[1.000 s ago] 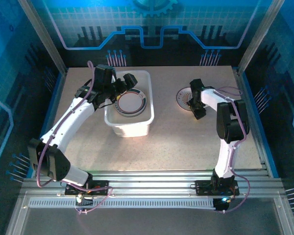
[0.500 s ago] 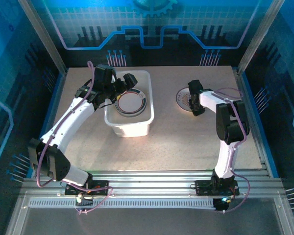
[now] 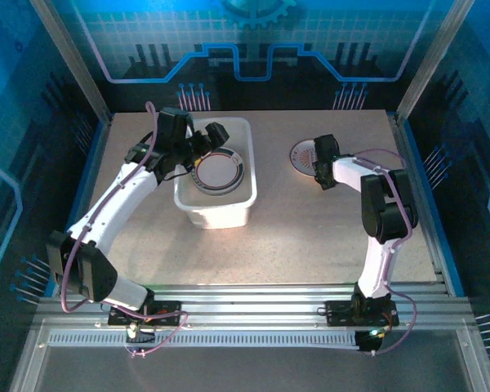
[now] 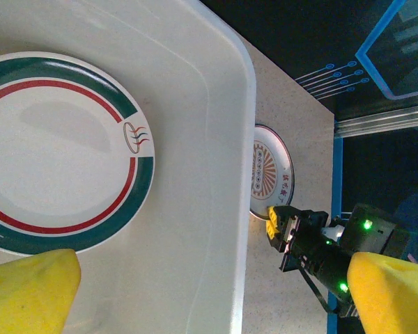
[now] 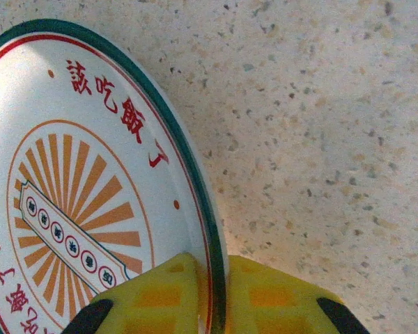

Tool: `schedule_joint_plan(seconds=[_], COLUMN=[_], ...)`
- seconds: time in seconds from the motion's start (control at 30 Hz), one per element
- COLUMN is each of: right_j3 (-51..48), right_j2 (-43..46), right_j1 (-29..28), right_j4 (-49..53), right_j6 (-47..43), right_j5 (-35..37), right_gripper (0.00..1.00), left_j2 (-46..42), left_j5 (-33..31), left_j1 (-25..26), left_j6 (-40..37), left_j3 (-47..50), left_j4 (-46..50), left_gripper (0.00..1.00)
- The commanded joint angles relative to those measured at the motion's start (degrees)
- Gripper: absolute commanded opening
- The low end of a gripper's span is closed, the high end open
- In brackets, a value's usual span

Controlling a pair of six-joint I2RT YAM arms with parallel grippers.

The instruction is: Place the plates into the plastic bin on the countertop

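**Plates: two counted.**

1. Ringed plate (image 3: pixel 216 172) (image 4: pixel 56 149): white, with a dark green rim band and a thin red ring inside it.
   - Location: lying flat on the floor of the plastic bin.
   - Markings: a small emblem of wavy lines breaks the band; no legible writing.
   - Hidden: in the left wrist view its lower edge is covered by a yellow finger pad (image 4: pixel 28 296).
2. Sunburst plate (image 3: pixel 304 155) (image 4: pixel 268 170) (image 5: pixel 83 174): white, with a green and red rim and orange rays at the centre.
   - Location: on the countertop (image 3: pixel 310 237) (image 5: pixel 320 139), right of centre and towards the far edge, well apart from the bin.
   - Markings: red characters read 該吃飯了. A banner across the rays carries small round characters too small to read. Further red characters at the lower left are cut off.
   - Hidden: whether its gripped edge is lifted off the surface cannot be told.

**Plastic bin: one.**

- Plastic bin (image 3: pixel 215 214) (image 4: pixel 244 139): white, translucent, with a rolled rim.
- Location: left of centre, towards the far edge of the countertop.
- Hidden: in the left wrist view its wall hides part of the sunburst plate.

**Grippers: two.**

- Left gripper (image 3: pixel 204 139) (image 4: pixel 209 292): over the far-left part of the bin, jaws spread wide, holding nothing.
- Right gripper (image 3: pixel 320 163) (image 4: pixel 282 233) (image 5: pixel 212 278): jaws clenched on the near-right rim of the sunburst plate, with one yellow finger on each face.
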State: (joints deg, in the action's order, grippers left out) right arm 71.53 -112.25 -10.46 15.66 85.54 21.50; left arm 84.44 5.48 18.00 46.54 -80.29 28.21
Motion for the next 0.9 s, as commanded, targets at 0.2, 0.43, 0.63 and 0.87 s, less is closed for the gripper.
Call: schedule_joint_plan(seconds=[0.2, 0.43, 0.63, 0.87], right_j3=[-4.30, -1.52, 3.52, 12.11], right_j2=[11.39, 22.15, 27.48, 26.21], right_j1=[-2.02, -4.85, -11.43, -22.31], right_j4=[1.54, 5.04, 7.28, 7.43], right_j6=[-2.41, -6.43, -9.34, -9.97], right_j5=[3.32, 4.50, 5.06, 7.42], right_gripper=[0.00, 0.00, 0.00, 0.00], left_j2=[-2.05, -4.39, -8.11, -12.80], left_j5=[0.07, 0.53, 0.68, 1.64], left_j1=[-0.67, -3.57, -8.80, -15.58], left_j6=[-3.50, -6.44, -8.70, -10.34], left_j3=[-2.17, -3.59, -3.23, -0.58], left_j4=[2.26, 3.50, 4.69, 5.91], left_gripper=[0.99, 0.99, 0.99, 0.99])
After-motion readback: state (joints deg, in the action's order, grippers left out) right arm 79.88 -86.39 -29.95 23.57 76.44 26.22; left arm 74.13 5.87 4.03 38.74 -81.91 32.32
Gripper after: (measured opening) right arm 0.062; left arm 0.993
